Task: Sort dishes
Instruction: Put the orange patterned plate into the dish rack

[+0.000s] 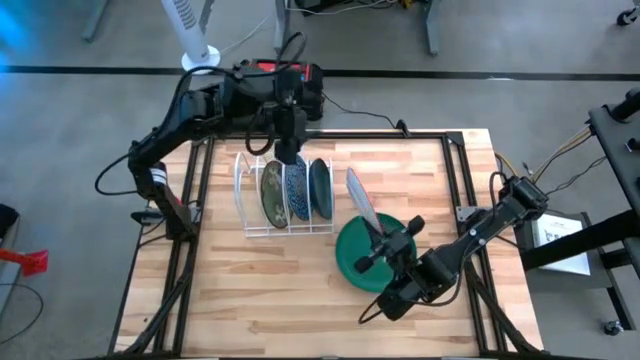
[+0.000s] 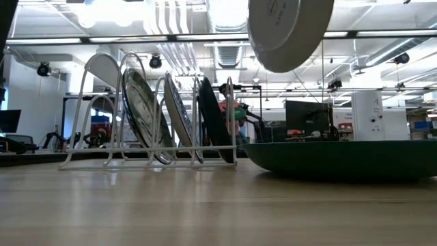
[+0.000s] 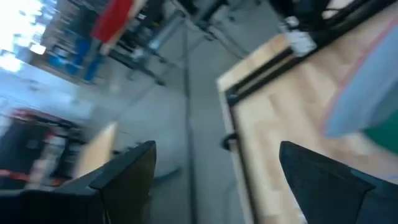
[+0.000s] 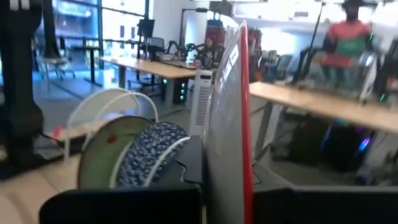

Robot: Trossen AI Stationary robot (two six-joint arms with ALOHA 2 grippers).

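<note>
A white wire rack at the table's far middle holds three dishes on edge: a greyish-green one, a blue speckled one and a dark one. My left gripper hangs open above the rack's far side, with nothing between its fingers. A dark green plate lies flat on the table right of the rack. Above it my right gripper is shut on a red-rimmed plate with a pale underside. My right gripper pinches the red-rimmed plate at its rim, one finger on each face. The fingers come in about level from the table's near right. The plate stands on edge ahead of the fingers, lifted clear over the green plate.
Black frame rails run along the table's left and right edges. Bare wood lies at the near left. Beyond the far edge stand a white fan base and a red-black device. A person shows in the room behind.
</note>
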